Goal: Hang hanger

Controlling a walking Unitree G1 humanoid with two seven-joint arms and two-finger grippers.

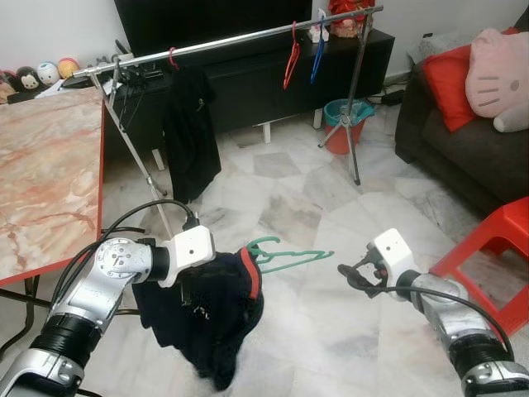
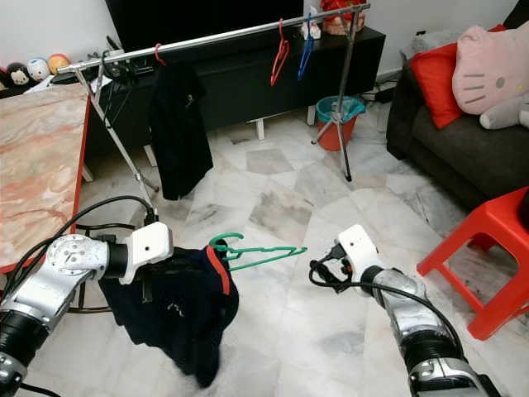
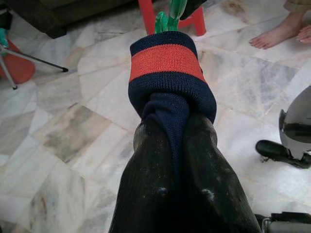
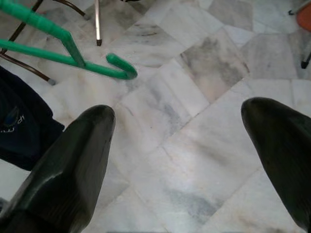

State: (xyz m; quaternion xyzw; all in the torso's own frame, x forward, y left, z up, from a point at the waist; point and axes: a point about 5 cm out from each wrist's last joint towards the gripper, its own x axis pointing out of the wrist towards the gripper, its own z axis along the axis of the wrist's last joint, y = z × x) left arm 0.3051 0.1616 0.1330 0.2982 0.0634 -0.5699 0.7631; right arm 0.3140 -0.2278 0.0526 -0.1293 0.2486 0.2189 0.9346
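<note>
A green hanger (image 1: pixel 289 256) sticks out of a navy garment (image 1: pixel 211 318) with a red-striped neckband (image 3: pixel 165 60). My left gripper (image 3: pixel 170 126) is shut on the bunched cloth just below that neckband and holds it above the floor. My right gripper (image 1: pixel 351 277) is open, a short way right of the hanger's free arm tip (image 4: pixel 121 70) and apart from it. Farther back stands a metal clothes rail (image 1: pixel 240 40); on it hang a black garment (image 1: pixel 190 136), a red hanger (image 1: pixel 291 58) and a blue hanger (image 1: pixel 318 50).
A marble-top table (image 1: pixel 41 174) is at my left, with the rail's legs beside it. At the right are a red plastic stool (image 1: pixel 496 248) and a dark sofa (image 1: pixel 471 157). A bucket (image 1: pixel 343 124) sits by the rail's far leg. A person's bare foot (image 3: pixel 277 34) rests on the floor.
</note>
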